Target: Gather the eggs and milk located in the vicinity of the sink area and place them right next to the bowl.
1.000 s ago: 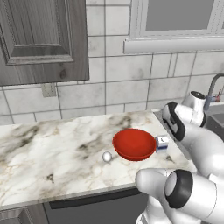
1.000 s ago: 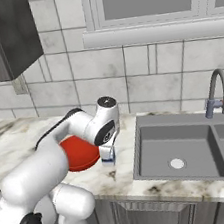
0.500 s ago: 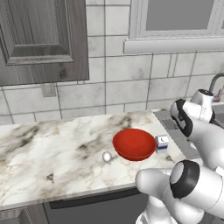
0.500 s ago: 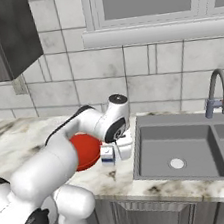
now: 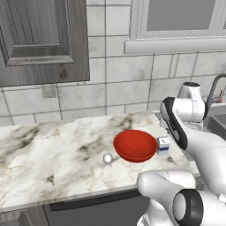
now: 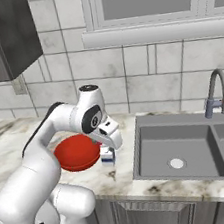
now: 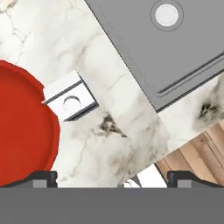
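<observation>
The milk [image 7: 70, 101] stood upright on the marble counter [image 5: 53, 150], touching the rim of the red bowl [image 5: 135, 145], which held nothing. An egg lay just beside the bowl's other side. Bare counter separated the carton from the sink [image 6: 190, 148]. The gripper [image 7: 112, 177] hung above, fingers spread wide, holding nothing.

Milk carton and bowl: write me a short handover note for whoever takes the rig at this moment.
Gripper: open, holding nothing, above the counter between bowl and sink.
Milk carton: upright on the counter, right beside the red bowl, on its sink side; looks placed.
Sink: no egg seen in the basin in view.
Egg: on the bowl's other side.
Left: nothing seen; the egg is already by the bowl.
</observation>
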